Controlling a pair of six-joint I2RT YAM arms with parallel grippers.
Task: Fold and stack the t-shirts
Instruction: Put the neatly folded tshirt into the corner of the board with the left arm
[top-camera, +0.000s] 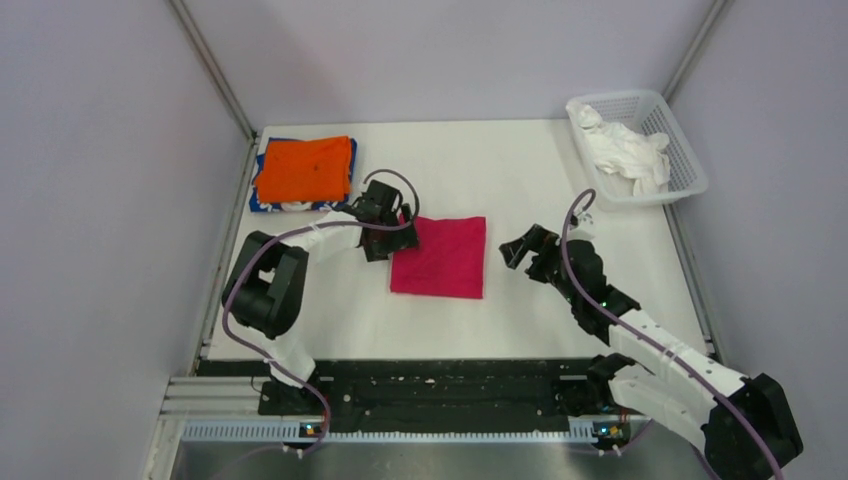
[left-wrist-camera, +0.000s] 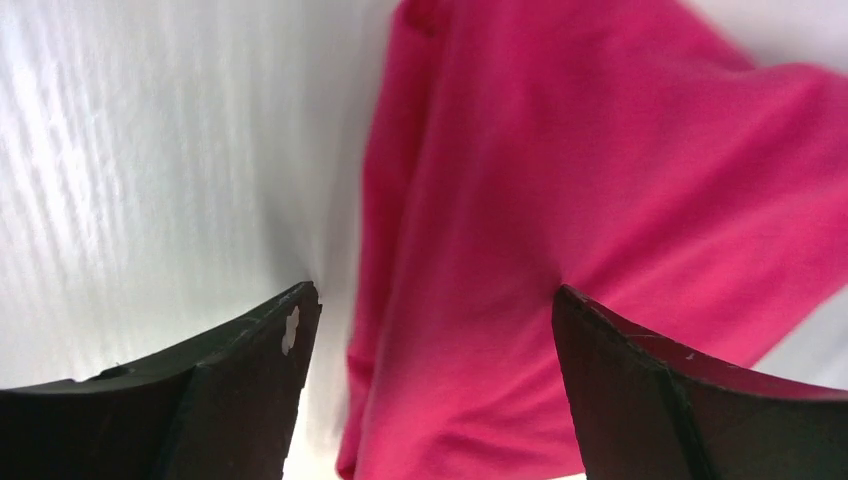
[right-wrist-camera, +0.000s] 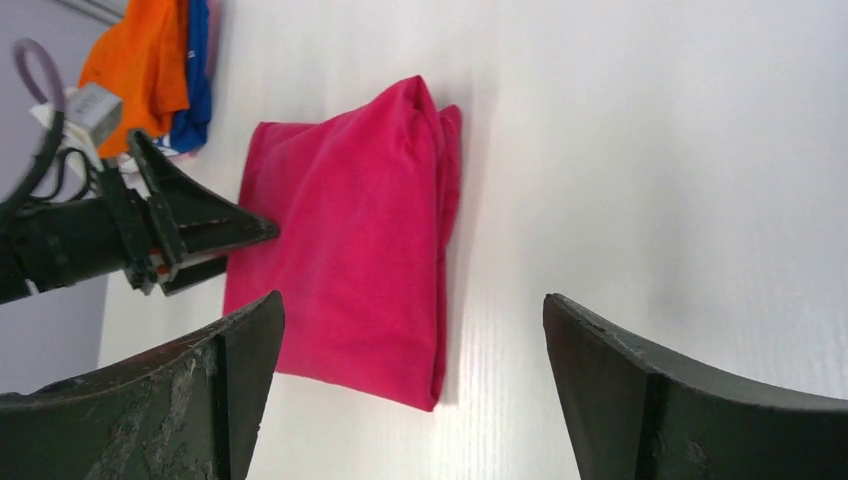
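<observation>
– So, is the left gripper (left-wrist-camera: 435, 300) holding anything?
– nah, fingers (left-wrist-camera: 230, 380) spread wide, empty. The folded magenta t-shirt (top-camera: 440, 257) lies flat on the table (top-camera: 520, 170), its edge nearest that arm sitting right between them.
– and the right gripper (right-wrist-camera: 410, 297)?
– same deal, wide open, nothing in it. Shirt's ahead of it, not touching.

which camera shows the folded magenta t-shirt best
Top external: nearly the whole magenta t-shirt shows, lying flat as a folded square. Right wrist shows it at a slant; left wrist shows only part of it, close up.
</observation>
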